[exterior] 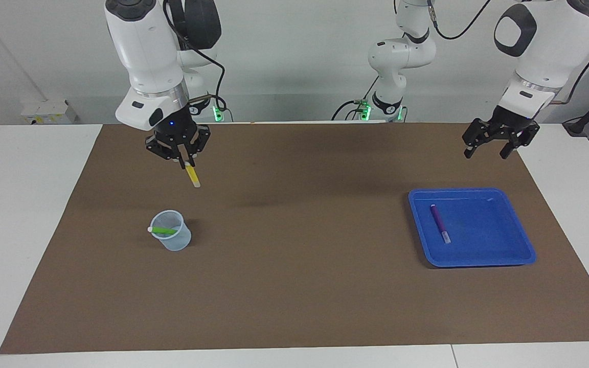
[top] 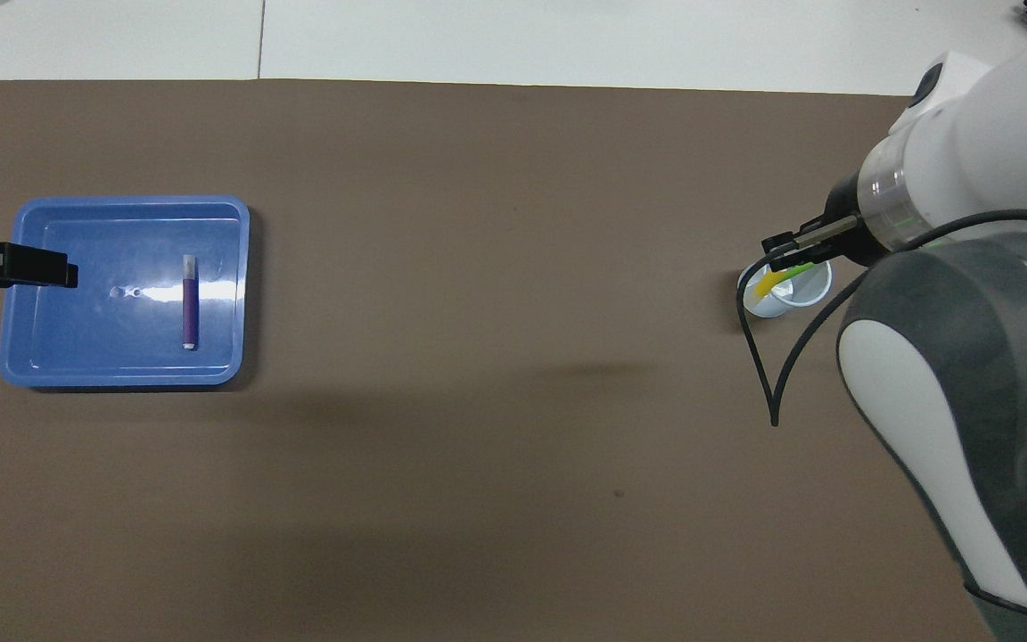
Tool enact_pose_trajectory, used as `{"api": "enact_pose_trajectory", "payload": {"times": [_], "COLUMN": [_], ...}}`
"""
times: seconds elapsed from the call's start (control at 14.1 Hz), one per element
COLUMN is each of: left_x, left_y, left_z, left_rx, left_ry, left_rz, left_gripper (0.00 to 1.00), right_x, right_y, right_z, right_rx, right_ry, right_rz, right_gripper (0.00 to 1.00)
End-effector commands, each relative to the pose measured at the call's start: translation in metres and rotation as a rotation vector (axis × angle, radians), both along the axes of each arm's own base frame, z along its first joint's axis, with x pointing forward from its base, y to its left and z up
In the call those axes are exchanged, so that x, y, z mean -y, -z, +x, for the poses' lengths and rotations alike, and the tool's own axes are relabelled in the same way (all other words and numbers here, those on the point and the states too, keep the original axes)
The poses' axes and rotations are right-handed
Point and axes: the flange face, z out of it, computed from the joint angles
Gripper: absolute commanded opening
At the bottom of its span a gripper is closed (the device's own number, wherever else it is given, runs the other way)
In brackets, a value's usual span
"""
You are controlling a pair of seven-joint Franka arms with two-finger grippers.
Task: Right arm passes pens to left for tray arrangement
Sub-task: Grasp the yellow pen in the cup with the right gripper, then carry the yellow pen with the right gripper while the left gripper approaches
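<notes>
Over the brown mat on the surface, toward the right arm's end, the right tool hangs in the air, clamped on the top of the yellow pen, which points down at a slight tilt. Under it stands a clear cup with the green pen standing in it, leaning on its rim. Toward the left arm's end sits the blue tray; the purple pen lies flat inside it, its pale end pointing away from the robots. Raised over the tray, the left tool holds nothing, its fingers spread apart.
</notes>
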Motion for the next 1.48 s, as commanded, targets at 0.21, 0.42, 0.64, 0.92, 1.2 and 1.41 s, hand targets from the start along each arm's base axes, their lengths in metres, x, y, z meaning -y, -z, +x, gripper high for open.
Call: {"api": "enact_pose_trajectory", "payload": {"times": [0.21,0.42,0.64,0.92,1.2,1.41], "left_x": [0.005,0.002,0.009,0.029,0.043,0.054], "left_y": [-0.009,-0.017,-0.020,-0.020,-0.015,-0.016], "left_z": [-0.023,-0.030,-0.025,-0.026,-0.031,-0.031], "left_rx": [-0.133,-0.195,-0.176,-0.208,-0.268,-0.335], "left_ry": [0.031,0.024,0.018,-0.294,-0.482,-0.707], "left_rz": [0.090,0.089,0.068,-0.139,-0.275,-0.321], "left_gripper": [1.00,1.00,1.00,1.00,1.00,1.00], "right_x": [-0.030,-0.085,-0.104,-0.141,-0.185,-0.192], "right_y": [-0.020,-0.017,-0.018,-0.020,-0.017,-0.017], "right_z": [-0.012,-0.020,-0.022,-0.028,-0.045,-0.049], "right_rx": [-0.064,-0.028,-0.079,-0.098,-0.117,-0.162], "right_ry": [0.411,0.583,0.725,0.961,1.034,1.137], "right_rz": [0.214,0.296,0.399,0.515,0.564,0.565], "right_gripper": [0.00,0.00,0.00,0.00,0.00,0.00]}}
